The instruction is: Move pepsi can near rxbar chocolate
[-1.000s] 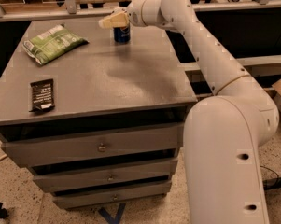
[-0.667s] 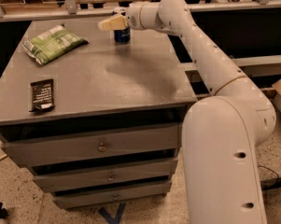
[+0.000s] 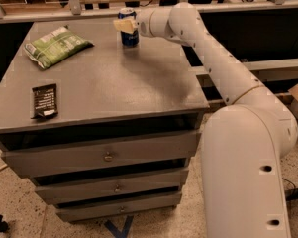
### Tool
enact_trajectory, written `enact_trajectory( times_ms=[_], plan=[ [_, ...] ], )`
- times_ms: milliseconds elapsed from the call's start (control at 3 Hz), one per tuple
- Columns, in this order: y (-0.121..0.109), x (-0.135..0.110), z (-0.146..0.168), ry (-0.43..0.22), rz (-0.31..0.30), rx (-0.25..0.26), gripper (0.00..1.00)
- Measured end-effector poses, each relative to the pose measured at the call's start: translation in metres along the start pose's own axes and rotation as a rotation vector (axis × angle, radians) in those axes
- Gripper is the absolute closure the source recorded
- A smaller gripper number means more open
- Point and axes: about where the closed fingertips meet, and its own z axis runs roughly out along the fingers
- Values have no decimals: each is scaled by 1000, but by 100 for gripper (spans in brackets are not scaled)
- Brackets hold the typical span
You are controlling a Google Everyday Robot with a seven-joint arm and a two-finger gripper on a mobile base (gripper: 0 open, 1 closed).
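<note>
The pepsi can (image 3: 129, 35), dark blue with a silver top, stands upright on the grey cabinet top (image 3: 119, 83) near its far edge. My gripper (image 3: 125, 25) reaches in from the right and is at the can's upper part, covering some of it. The rxbar chocolate (image 3: 44, 101), a flat black wrapper with white text and a white patch, lies near the front left corner, far from the can.
A green crinkly snack bag (image 3: 55, 45) lies at the far left of the top. The cabinet has drawers (image 3: 107, 156) below. My white arm (image 3: 223, 68) spans the right side. A rail and shelf (image 3: 188, 6) run behind.
The gripper has shifted slightly right against the can. The can, bar and bag stay where they were.
</note>
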Motion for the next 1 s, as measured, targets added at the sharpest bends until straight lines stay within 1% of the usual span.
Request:
enact_trajectory(
  times_ms=[333,667,1000],
  plan=[
    [-2,-3,-5,-19,6,-5,89],
    [13,-22,-23,-41,-23,-48,100],
    [69,-61,-51,-88,-58,-170,100]
  ],
)
